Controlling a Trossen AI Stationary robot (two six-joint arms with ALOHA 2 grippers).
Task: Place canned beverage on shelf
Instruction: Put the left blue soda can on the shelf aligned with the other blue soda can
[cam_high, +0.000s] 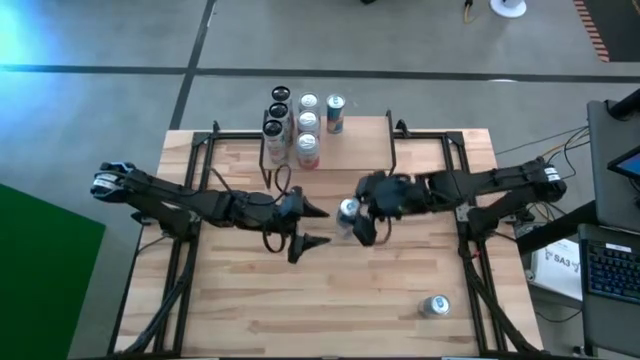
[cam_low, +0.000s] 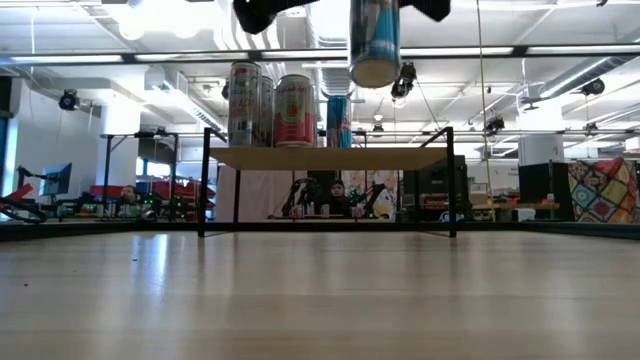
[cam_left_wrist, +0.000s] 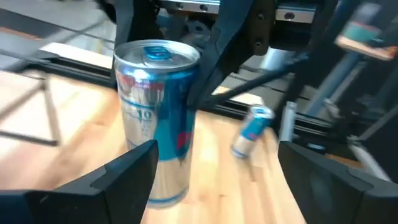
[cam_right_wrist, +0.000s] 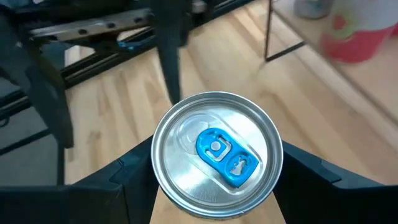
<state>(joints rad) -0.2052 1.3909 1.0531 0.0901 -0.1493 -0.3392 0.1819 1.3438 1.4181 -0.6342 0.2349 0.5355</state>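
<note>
While right claw (cam_high: 352, 222) grips can (cam_high: 348, 210); spare can (cam_high: 434, 305) stands aside.

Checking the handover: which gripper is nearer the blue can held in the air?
Right. The right gripper is shut on the blue can, holding it above the table. The left gripper is open just beside it, not touching.

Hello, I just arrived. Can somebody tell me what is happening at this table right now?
The right gripper holds a blue canned beverage upright in the air over the middle of the table. The left gripper is open just beside the can, not touching it. Seven cans already stand on the shelf at the far edge. One more can stands upright on the table near the front, not yet picked up.
</note>
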